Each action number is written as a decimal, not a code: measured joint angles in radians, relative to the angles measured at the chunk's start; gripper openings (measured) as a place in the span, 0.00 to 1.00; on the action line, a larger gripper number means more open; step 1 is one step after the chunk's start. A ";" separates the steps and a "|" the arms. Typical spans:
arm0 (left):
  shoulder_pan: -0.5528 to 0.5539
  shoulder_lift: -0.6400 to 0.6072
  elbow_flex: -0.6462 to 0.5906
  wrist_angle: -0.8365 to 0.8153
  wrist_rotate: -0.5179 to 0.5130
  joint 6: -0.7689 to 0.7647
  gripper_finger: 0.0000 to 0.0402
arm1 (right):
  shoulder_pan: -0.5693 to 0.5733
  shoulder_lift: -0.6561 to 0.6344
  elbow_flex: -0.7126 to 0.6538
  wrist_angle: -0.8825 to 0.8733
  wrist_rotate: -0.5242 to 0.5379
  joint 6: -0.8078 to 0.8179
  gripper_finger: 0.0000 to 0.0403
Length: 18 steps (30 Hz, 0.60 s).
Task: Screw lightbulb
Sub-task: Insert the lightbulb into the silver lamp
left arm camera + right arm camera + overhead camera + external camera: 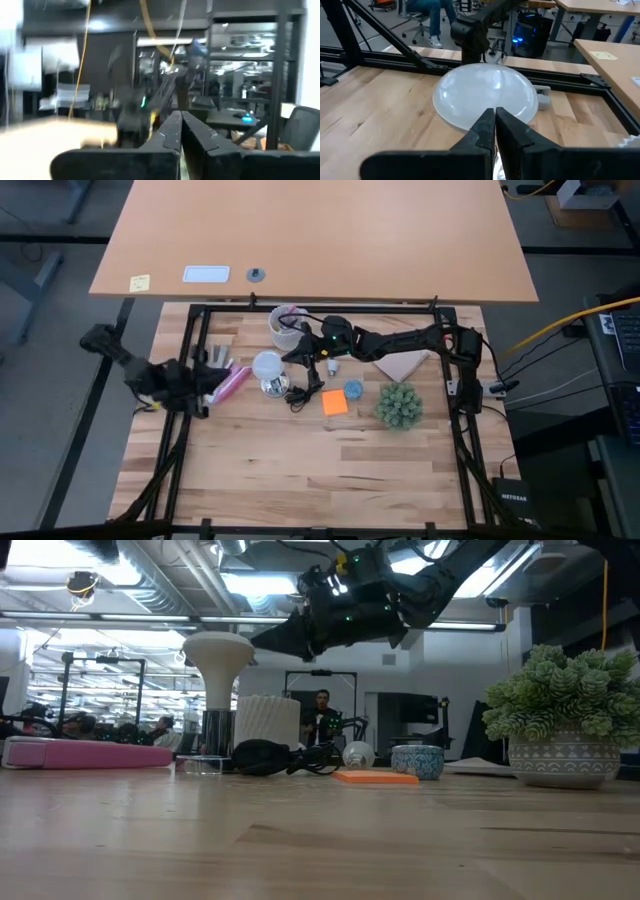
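Note:
The white frosted lightbulb (218,658) stands upright with its narrow base in the silver socket (214,730), left of the table's middle; its dome (485,95) fills the right wrist view. My right gripper (262,641) is shut and reaches in from the right, just below level, its tips at the dome's right edge. My left gripper (181,122) is shut on nothing. It hangs raised at the table's left (212,380), beside a pink object (232,382), and points toward the right arm. My right gripper's shut fingertips (495,115) stand at the rim of the lightbulb's dome, coming from the table's right and slanting slightly down. I cannot tell whether they touch the dome. The bulb stays upright in the socket.
A black cord (300,395) trails from the socket. Near it lie an orange sticky note (335,402), a small blue bowl (353,389), a small round bulb (332,366) and a potted plant (400,405). A pale cup (285,322) stands behind the bulb. A black frame (190,340) borders the table.

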State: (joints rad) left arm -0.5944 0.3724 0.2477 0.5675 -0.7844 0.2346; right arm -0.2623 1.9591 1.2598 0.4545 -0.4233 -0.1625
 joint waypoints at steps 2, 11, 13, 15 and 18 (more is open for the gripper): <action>0.062 0.006 -0.061 -0.007 0.009 -0.142 0.00 | 0.000 0.000 0.000 -0.002 0.000 0.004 0.05; 0.189 0.160 -0.175 -0.025 0.131 -0.656 0.00 | 0.000 0.000 0.000 0.005 -0.004 -0.013 0.05; 0.188 0.196 -0.174 -0.058 0.131 -0.717 0.00 | -0.005 0.000 0.000 0.018 0.000 -0.037 0.05; 0.187 0.231 -0.174 -0.100 0.130 -0.763 0.00 | -0.008 0.000 0.000 0.026 0.012 -0.054 0.05; 0.187 0.277 -0.174 -0.158 0.097 -0.809 0.00 | -0.021 0.000 0.000 0.027 0.038 -0.059 0.05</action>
State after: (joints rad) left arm -0.4076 0.6492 0.0738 0.4097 -0.6875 -0.5745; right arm -0.2834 1.9591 1.2602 0.4816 -0.3852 -0.2217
